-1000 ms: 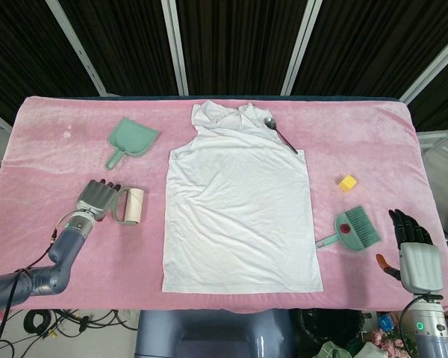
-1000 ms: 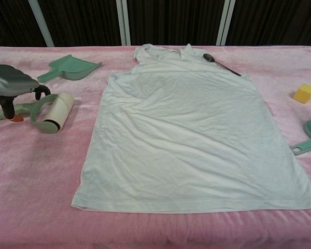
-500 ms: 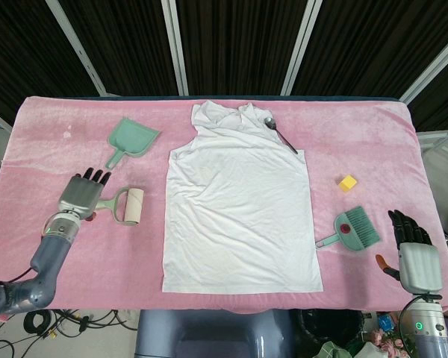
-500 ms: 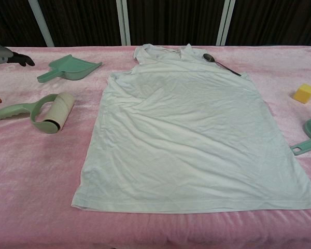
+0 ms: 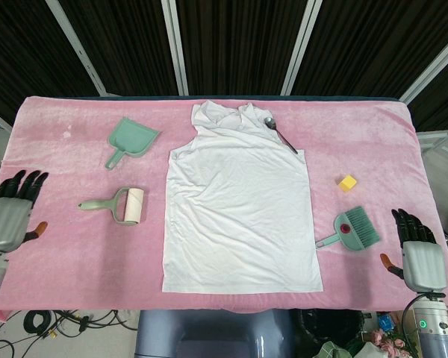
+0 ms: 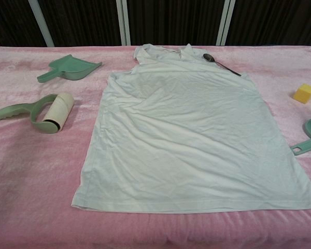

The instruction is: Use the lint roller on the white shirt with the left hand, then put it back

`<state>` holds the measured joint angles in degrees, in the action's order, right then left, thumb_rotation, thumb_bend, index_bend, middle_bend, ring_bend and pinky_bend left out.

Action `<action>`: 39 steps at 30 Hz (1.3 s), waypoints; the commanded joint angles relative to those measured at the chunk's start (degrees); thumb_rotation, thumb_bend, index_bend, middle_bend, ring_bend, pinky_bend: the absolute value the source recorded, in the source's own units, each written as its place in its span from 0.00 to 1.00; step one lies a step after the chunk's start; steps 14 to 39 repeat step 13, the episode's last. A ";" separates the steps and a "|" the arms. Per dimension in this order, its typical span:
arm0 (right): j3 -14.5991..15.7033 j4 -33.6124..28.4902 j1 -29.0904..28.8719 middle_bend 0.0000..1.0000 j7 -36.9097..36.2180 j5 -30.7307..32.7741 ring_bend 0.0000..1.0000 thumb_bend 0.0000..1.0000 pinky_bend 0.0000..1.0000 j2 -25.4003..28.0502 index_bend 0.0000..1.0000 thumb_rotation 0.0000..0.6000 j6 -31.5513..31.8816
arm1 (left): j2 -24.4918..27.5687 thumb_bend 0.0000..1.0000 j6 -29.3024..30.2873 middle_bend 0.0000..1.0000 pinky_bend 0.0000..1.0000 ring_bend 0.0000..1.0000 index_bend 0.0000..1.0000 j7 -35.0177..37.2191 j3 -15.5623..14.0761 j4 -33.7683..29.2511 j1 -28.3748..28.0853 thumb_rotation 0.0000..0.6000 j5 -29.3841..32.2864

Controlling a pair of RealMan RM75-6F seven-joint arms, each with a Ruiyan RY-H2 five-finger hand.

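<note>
The lint roller (image 5: pixel 119 204) (image 6: pixel 43 111), green-handled with a pale roll, lies on the pink cloth left of the white shirt (image 5: pixel 241 201) (image 6: pixel 189 129), which is spread flat in the middle. My left hand (image 5: pixel 13 211) is at the table's far left edge, well apart from the roller's handle, fingers spread and holding nothing. My right hand (image 5: pixel 417 250) hovers at the near right corner, open and empty. Neither hand shows in the chest view.
A green dustpan (image 5: pixel 130 139) (image 6: pixel 68 68) lies behind the roller. A spoon (image 5: pixel 279 133) (image 6: pixel 220 63) rests by the shirt's collar. A yellow block (image 5: pixel 347 183) (image 6: pixel 304 93) and a green brush (image 5: pixel 352 230) (image 6: pixel 308 138) lie right of the shirt.
My left hand has let go of the lint roller and pulled back left to the table edge. The roller stays where it lay. The right hand has barely moved.
</note>
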<state>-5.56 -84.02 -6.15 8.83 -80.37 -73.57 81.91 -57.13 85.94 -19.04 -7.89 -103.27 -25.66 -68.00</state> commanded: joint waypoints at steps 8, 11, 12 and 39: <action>0.13 -0.59 0.13 0.08 0.54 -0.56 0.11 0.12 0.21 0.00 0.02 1.00 0.68 | -6.06 0.23 8.12 0.06 0.07 0.00 0.05 12.41 -1.30 8.37 11.35 1.00 -4.86; 0.04 -0.96 0.22 0.08 0.51 -0.72 0.11 0.12 0.21 0.20 0.02 1.00 1.09 | -6.00 0.23 5.96 0.05 0.07 0.00 0.05 13.67 -0.90 9.51 11.37 1.00 -4.80; -0.06 -1.18 0.27 0.08 0.39 -0.72 0.11 0.12 0.21 0.26 0.02 1.00 1.29 | -6.00 0.23 5.40 0.05 0.07 0.00 0.05 14.02 -0.63 9.84 11.38 1.00 -4.67; -0.14 -1.33 0.31 0.08 0.30 -0.72 0.11 0.11 0.21 0.29 0.02 1.00 1.44 | -6.00 0.23 4.90 0.05 0.07 0.00 0.05 14.29 -0.36 10.24 11.38 1.00 -4.62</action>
